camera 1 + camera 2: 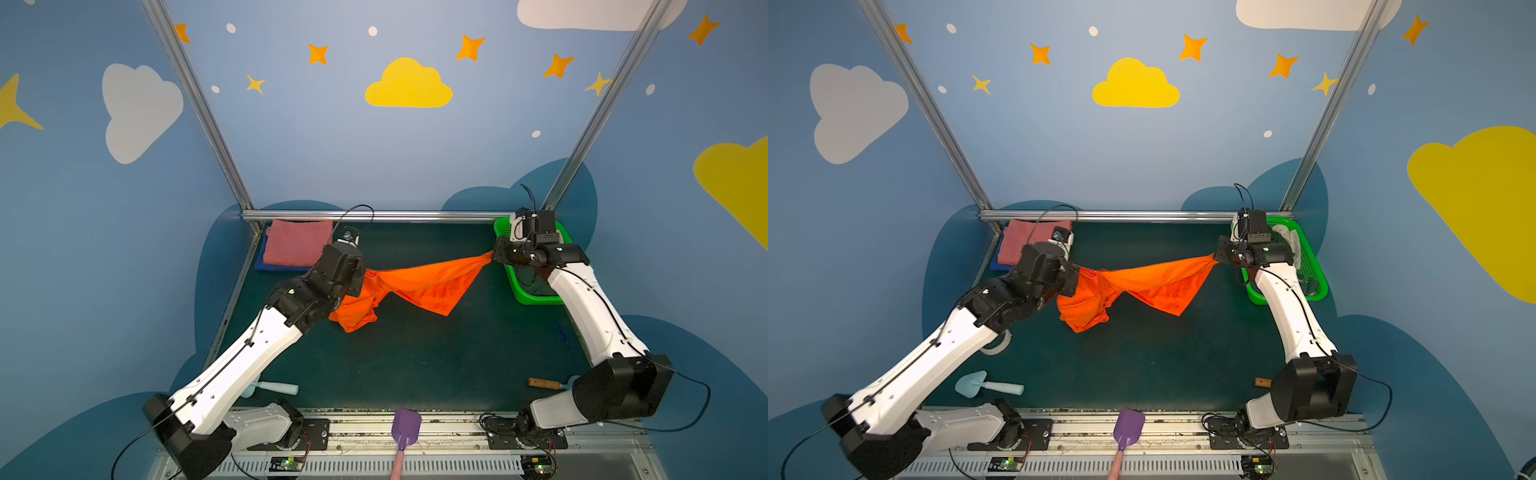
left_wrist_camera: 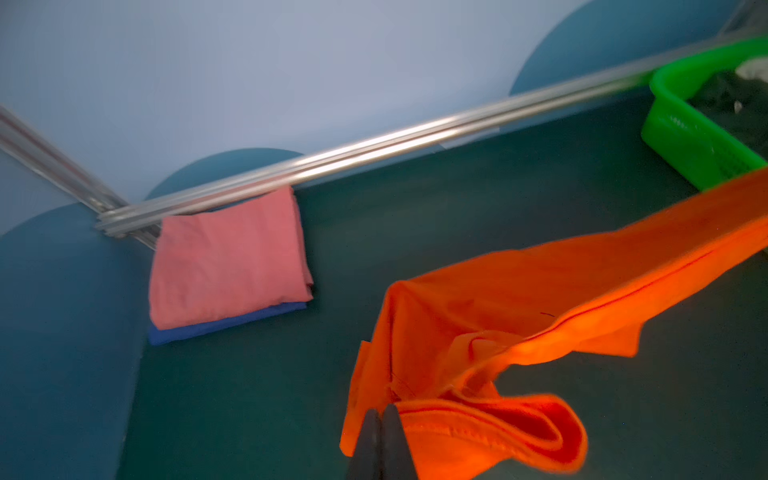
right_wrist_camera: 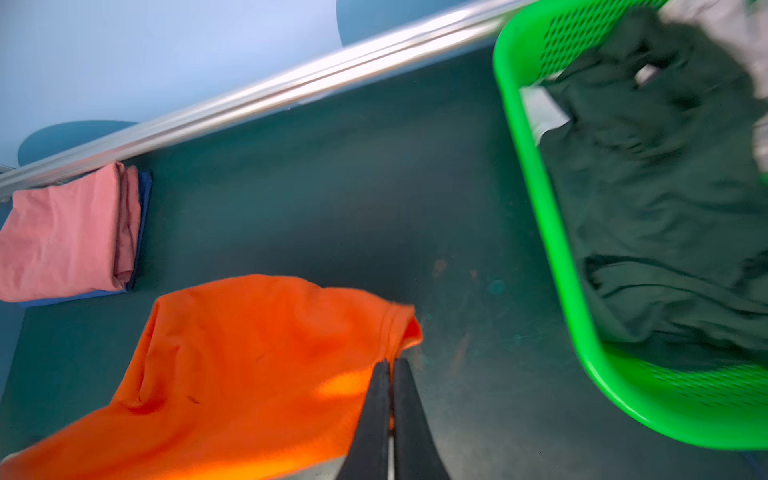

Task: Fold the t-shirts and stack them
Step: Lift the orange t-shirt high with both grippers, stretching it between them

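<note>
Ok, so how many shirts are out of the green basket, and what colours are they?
orange t-shirt: 1
pink t-shirt: 1
blue t-shirt: 1
Total: 3

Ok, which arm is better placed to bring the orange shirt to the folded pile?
Probably the left. The left gripper, shut on the orange shirt, sits beside the pink shirt stacked on the blue shirt; the right gripper holds its end by the green basket.
</note>
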